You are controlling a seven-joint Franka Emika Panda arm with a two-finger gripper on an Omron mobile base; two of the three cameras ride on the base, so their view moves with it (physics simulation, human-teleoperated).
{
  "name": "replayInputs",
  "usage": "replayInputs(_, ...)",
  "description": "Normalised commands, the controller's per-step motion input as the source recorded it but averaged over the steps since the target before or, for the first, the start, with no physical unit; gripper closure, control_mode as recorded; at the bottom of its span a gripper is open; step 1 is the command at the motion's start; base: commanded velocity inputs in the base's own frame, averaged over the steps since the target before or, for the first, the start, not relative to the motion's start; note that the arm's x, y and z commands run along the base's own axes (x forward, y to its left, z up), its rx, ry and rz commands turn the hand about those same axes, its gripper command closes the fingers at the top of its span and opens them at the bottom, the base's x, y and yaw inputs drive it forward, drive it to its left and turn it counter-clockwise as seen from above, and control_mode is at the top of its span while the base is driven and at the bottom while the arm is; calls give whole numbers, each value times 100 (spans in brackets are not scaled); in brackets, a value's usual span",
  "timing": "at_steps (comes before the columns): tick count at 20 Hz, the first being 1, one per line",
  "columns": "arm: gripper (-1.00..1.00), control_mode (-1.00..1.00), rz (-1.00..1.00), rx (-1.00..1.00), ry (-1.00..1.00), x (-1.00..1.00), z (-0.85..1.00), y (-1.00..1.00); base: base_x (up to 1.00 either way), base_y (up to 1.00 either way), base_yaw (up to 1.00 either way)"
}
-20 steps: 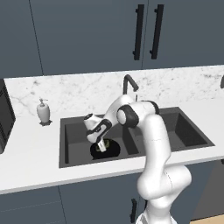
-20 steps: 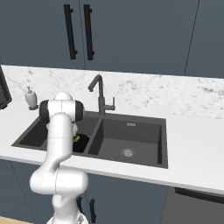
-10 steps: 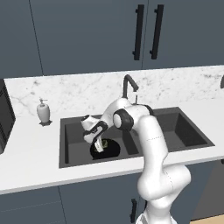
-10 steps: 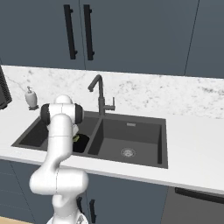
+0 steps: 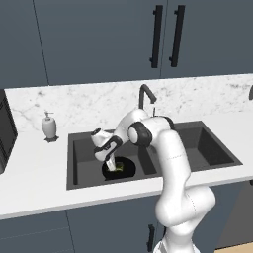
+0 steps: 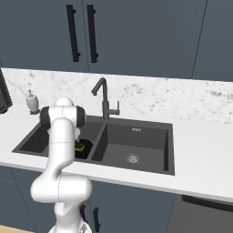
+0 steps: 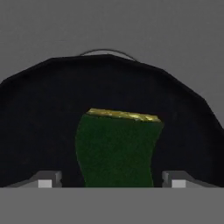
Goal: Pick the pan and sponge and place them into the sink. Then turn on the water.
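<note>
The black pan (image 5: pixel 127 171) lies in the left basin of the dark grey sink (image 5: pixel 210 148). On the pan rests the sponge (image 5: pixel 120 166), green side up with a yellow edge (image 7: pixel 116 148). My gripper (image 5: pixel 112 162) hangs just over it, open. In the hand view the fingertips (image 7: pixel 46 179) stand wide on either side of the sponge, with a gap to it on both sides. The pan (image 7: pixel 39 109) spreads around the sponge there. From the right base view the sponge (image 6: pixel 80 146) and pan (image 6: pixel 86 151) peek out beside my arm. The dark faucet (image 5: pixel 144 96) stands behind the sink, and no water runs.
A white soap dispenser (image 5: pixel 48 126) stands on the marble counter left of the sink. The right basin (image 6: pixel 136 145) holds nothing but its drain. Dark cabinets hang above the counter. A dark appliance (image 5: pixel 6 133) sits at the far left edge.
The jaws have spread wider and let go of the sponge, which now lies on the pan. The hand sits slightly lower in the basin than a second ago.
</note>
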Motion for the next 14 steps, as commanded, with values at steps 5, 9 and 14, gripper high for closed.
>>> replayInputs(5, -100, -100, 0, 9, -15, -14, 67, 0, 0, 0, 0)
replayInputs(9, -100, -100, 0, 5, -26, -57, 100, 0, 0, 0, 0)
replayInputs(14, -100, -100, 0, 8, -42, -93, 88, -34, 0, 0, 0)
